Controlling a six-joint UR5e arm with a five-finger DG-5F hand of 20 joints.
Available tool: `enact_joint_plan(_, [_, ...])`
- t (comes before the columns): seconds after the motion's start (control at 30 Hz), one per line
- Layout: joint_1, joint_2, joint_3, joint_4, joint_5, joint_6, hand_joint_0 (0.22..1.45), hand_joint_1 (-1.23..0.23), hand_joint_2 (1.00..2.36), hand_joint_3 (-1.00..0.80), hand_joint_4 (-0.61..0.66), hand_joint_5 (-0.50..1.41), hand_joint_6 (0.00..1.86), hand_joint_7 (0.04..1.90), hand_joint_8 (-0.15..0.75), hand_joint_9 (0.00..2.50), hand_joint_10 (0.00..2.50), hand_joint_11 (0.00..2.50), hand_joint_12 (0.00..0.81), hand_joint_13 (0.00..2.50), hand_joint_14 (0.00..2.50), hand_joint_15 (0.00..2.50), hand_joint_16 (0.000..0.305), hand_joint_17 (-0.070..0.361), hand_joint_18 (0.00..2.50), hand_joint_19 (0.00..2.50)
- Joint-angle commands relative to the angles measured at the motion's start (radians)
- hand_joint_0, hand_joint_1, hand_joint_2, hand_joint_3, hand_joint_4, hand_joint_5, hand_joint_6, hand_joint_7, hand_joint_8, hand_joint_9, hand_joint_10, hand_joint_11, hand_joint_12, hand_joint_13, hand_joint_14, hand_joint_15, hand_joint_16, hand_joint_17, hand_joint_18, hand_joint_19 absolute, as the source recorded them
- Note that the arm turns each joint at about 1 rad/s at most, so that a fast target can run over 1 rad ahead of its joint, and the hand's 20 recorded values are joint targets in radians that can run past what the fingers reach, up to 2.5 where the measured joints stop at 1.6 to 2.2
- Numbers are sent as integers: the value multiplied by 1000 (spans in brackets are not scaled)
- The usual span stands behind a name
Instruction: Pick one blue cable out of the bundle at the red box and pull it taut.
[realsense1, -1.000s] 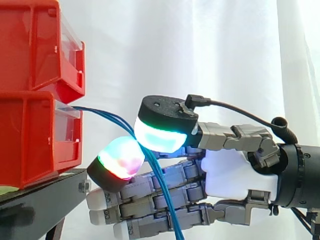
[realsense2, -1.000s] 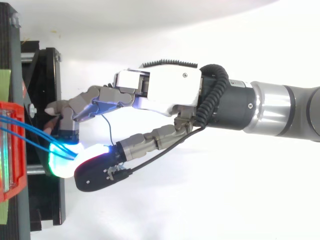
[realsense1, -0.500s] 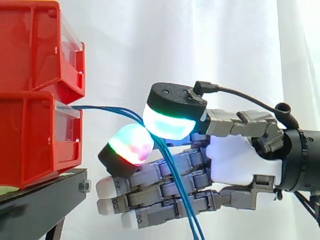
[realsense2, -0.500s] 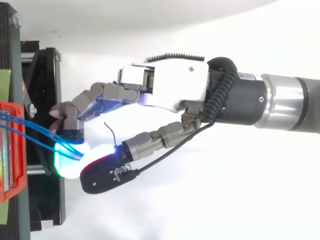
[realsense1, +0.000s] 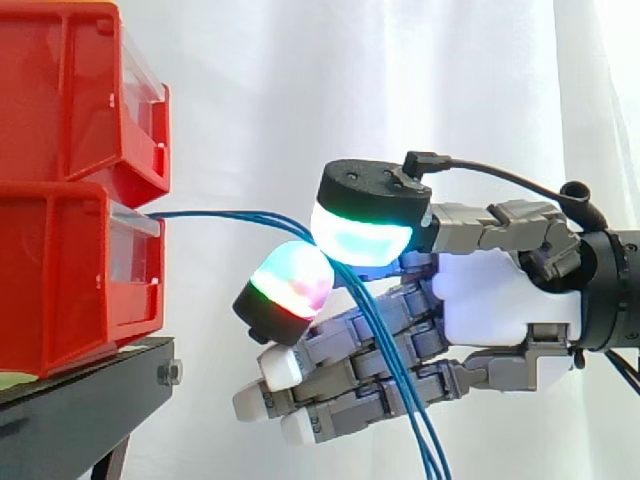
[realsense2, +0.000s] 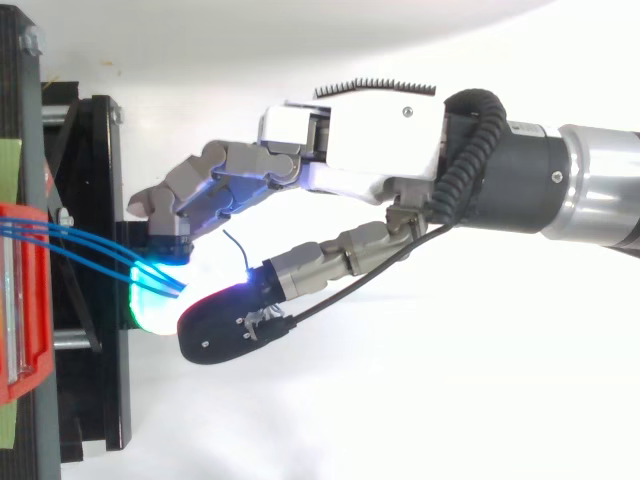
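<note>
Looking side-on, the hand (realsense1: 500, 310) pinches the blue cables (realsense1: 230, 214) between two glowing fingers (realsense1: 362, 238), a little way out from the lower red box (realsense1: 80, 270). The strands run nearly level but slightly bowed, so tautening seems unfinished. From above, several strands enter the pinch together, so singling one out looks undone.

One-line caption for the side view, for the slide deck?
Hand pinches blue cables between two glowing pads, strands running nearly level from the lower red bin and hanging below the pinch.
</note>
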Motion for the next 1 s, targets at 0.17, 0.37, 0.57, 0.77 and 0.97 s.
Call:
enact_joint_plan(0.17, [-4, 10, 22, -72, 3, 4, 653, -748, 1021, -197, 70, -224, 952, 931, 334, 799, 14, 853, 375, 377, 7, 188, 51, 116, 311, 95])
enact_joint_plan(0.37, [-4, 10, 66, -170, 3, 11, 658, -746, 1020, -212, 67, -225, 951, 922, 331, 877, 12, 995, 380, 422, 7, 219, 51, 115, 335, 98])
enact_joint_plan(0.57, [-4, 10, 86, -239, 2, 27, 660, -744, 1019, -224, 64, -227, 949, 919, 330, 918, 10, 1067, 378, 432, 8, 227, 51, 115, 344, 107])
enact_joint_plan(0.77, [-3, 10, 120, -287, 3, 33, 665, -757, 1018, -238, 59, -226, 950, 885, 326, 928, 9, 1088, 380, 440, 8, 231, 51, 115, 357, 116])
enact_joint_plan(0.97, [0, 10, 157, -362, 2, 39, 722, -860, 1012, -357, 59, -226, 944, 892, 322, 924, 9, 1085, 381, 469, 7, 218, 51, 114, 415, 90])
